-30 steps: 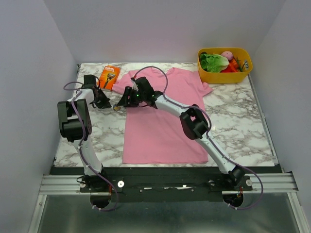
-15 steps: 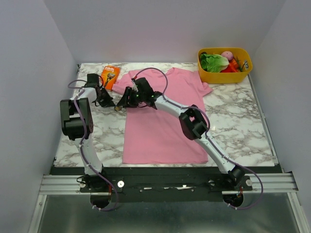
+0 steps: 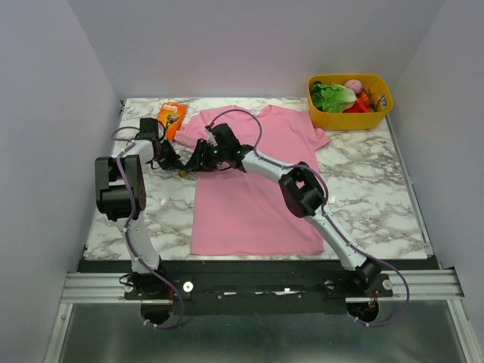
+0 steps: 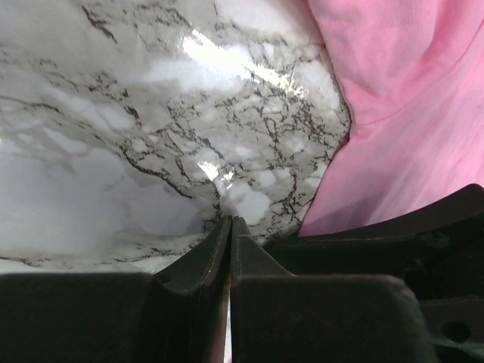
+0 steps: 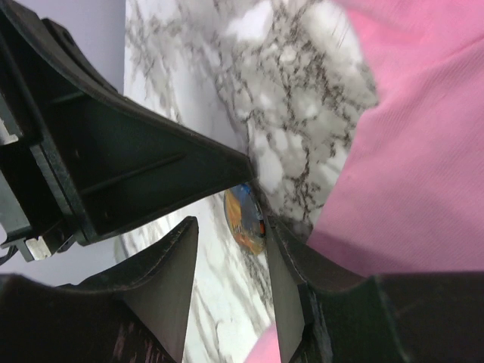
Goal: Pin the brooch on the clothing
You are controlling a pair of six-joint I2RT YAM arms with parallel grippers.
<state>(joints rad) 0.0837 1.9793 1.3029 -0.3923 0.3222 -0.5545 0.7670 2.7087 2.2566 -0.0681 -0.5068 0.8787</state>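
My left arm point(image 3: 134, 238) and right arm point(image 3: 265, 162): white rounded links, boxy black joints. Purple cables point(image 3: 236, 112) loop along both. My fingers point(image 4: 193, 265): black, wedge-shaped, matte. My bases point(image 3: 155, 289): black too.

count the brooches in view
1. The brooch is at the tip of the left end effector, inside the open right end effector, beside the pink T-shirt. More could be hidden under it.
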